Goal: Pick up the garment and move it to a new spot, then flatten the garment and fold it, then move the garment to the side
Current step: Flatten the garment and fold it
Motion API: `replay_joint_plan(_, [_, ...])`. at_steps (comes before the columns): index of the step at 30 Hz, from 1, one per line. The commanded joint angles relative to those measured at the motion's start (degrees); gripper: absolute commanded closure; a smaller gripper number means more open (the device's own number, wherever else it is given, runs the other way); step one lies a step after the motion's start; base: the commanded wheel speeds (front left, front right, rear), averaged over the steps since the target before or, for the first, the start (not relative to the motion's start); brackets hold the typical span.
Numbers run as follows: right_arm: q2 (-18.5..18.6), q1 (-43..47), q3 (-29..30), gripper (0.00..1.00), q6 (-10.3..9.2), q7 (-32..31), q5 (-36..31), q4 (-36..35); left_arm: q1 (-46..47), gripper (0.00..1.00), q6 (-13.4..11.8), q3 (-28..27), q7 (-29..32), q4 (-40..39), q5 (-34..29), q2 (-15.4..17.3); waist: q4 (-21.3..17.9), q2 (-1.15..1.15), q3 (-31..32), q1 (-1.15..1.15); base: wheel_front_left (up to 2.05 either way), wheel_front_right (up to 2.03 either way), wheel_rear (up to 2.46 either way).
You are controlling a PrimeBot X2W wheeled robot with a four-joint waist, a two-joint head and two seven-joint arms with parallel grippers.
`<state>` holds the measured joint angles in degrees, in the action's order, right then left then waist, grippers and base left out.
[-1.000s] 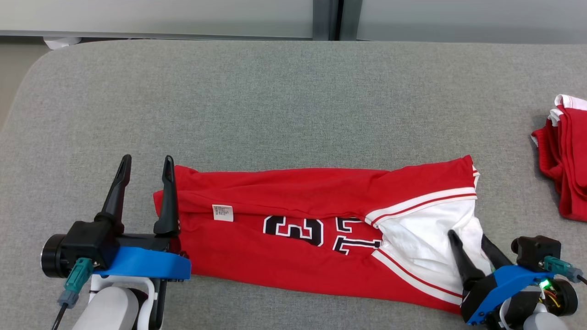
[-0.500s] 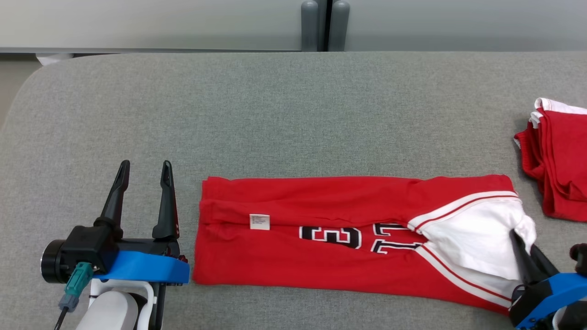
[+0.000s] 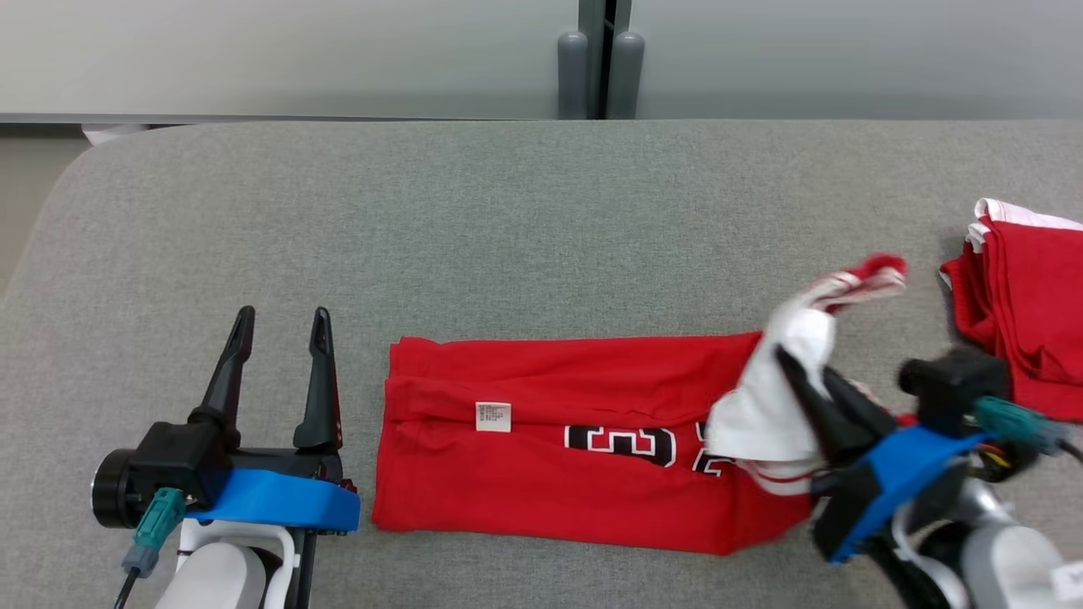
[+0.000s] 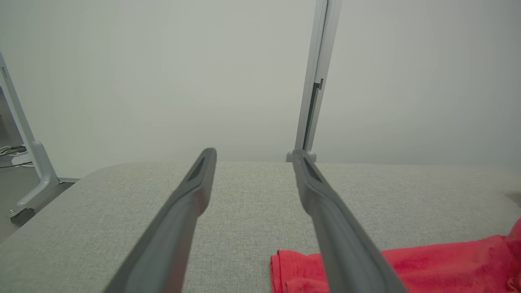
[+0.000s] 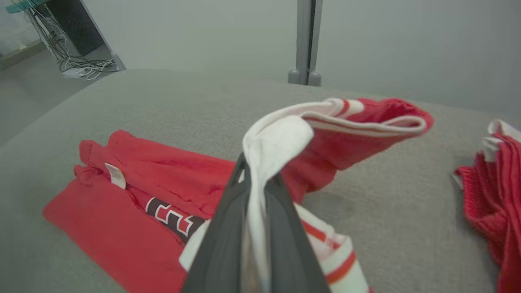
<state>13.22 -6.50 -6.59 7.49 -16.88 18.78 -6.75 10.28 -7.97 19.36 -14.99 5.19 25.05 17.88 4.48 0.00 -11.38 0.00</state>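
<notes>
My right gripper (image 3: 802, 364) is clamped on the white end of the jersey (image 3: 541, 491), holding that end raised off the table (image 3: 508, 220). The rest of the jersey lies flat. My left gripper (image 3: 283, 317) is just beside the jersey's other end, fingers apart and empty.

matt cloth garment (image 3: 541, 507), rough woven tabletop (image 3: 508, 211)
</notes>
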Motion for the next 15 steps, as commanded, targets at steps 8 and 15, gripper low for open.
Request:
replay_joint_plan(8, [-7.4, -9.4, -14.8, 1.0, 0.0, 0.0, 3.7, 5.7, 1.8, 0.0, 1.1, 0.9, -0.2, 1.4, -0.2, -1.2, 2.7, 0.0, -0.3, 0.0, 0.0, 0.0, 0.0])
replay_joint_plan(15, [-10.1, -15.4, -23.5, 1.0, 0.01, 5.9, 8.4, 19.8, 2.8, 0.0, 1.6, 1.6, -0.2, 2.7, -0.4, -2.2, 5.5, 0.0, -1.8, 0.0, 0.0, 0.0, 0.0])
